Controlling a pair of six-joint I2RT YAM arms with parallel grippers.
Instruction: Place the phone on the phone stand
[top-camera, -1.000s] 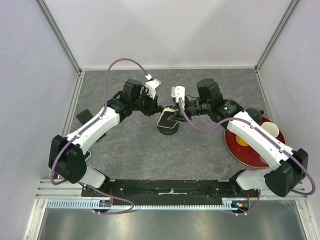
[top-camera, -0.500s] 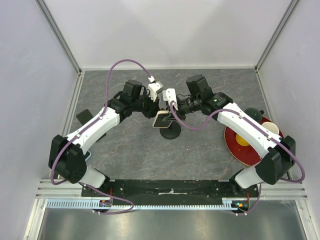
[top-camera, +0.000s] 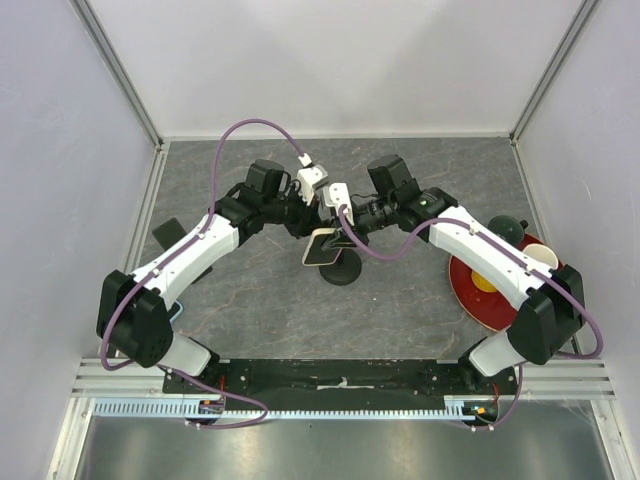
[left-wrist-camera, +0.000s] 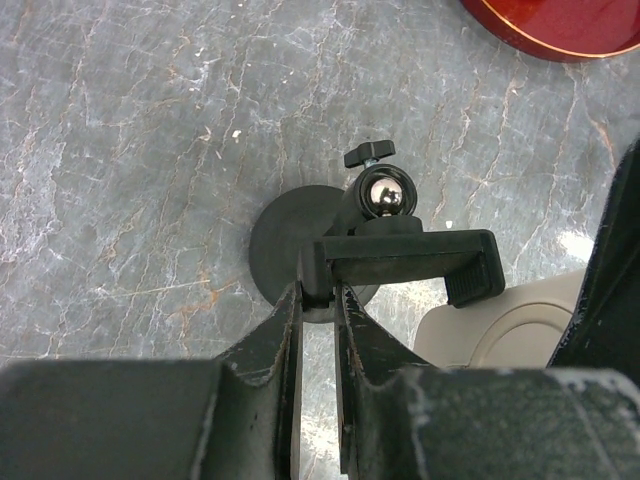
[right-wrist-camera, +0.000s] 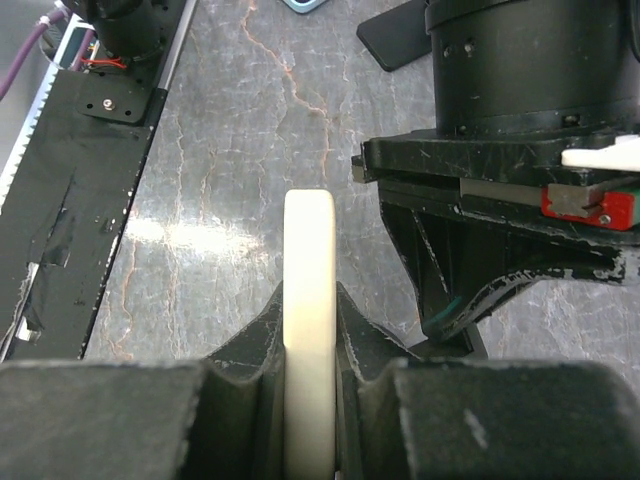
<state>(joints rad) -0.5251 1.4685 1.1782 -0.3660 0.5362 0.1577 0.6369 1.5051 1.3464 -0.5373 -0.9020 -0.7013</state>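
The black phone stand has a round base (left-wrist-camera: 280, 245), a ball joint (left-wrist-camera: 385, 193) and a clamp bar (left-wrist-camera: 410, 258). My left gripper (left-wrist-camera: 318, 292) is shut on the left end of that clamp bar. My right gripper (right-wrist-camera: 309, 296) is shut on the cream-cased phone (right-wrist-camera: 309, 250), seen edge-on. In the top view the phone (top-camera: 320, 248) hangs tilted just left of the stand base (top-camera: 343, 270), with the left gripper (top-camera: 311, 222) and right gripper (top-camera: 341, 233) close together above it. The phone's cream back (left-wrist-camera: 505, 325) sits just right of and below the clamp.
A red plate (top-camera: 495, 295) with a white cup (top-camera: 541, 258) and a yellow item lies at the right. A dark object (top-camera: 510, 228) sits behind it. A black flat piece (top-camera: 165, 234) and a light blue item (top-camera: 176, 311) lie by the left arm.
My right arm has swung left, carrying the phone leftward and slightly nearer, up against the stand's clamp. My left gripper has stayed on the stand.
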